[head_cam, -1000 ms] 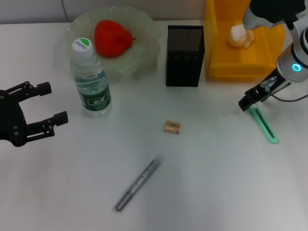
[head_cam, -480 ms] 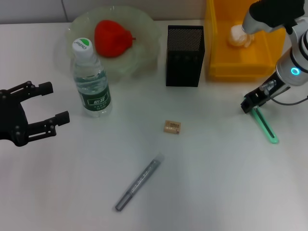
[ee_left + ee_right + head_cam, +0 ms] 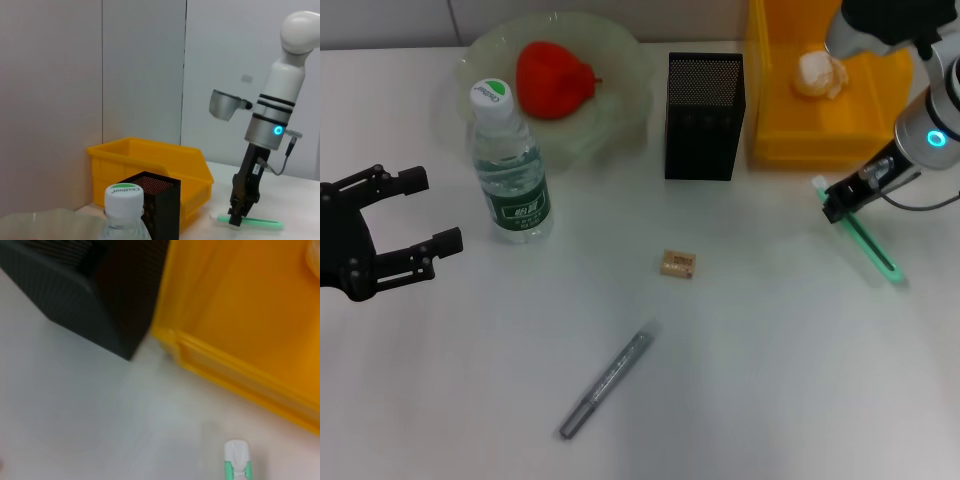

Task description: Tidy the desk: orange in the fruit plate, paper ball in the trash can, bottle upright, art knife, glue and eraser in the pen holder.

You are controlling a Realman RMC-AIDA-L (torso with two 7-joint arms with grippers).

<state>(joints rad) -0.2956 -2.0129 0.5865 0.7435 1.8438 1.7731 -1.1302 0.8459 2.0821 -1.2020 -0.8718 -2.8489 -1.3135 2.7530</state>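
At upper right of the head view I see the yellow bin (image 3: 820,120) holding the paper ball (image 3: 817,74), with the black pen holder (image 3: 704,116) just left of it. My right gripper (image 3: 842,203) is clamped on the green art knife (image 3: 865,245) at right centre. My left gripper (image 3: 405,215) sits at the left edge, fingers spread, grasping nothing.

Left gripper (image 3: 398,218) open, idle; right gripper (image 3: 840,203) closed, low.

Head view: high, looking down over desk (image 3: 770,380). Left wrist: low, sideways across it. Right wrist: close, downward. All share pen holder (image 3: 705,115) and yellow bin (image 3: 150,157).
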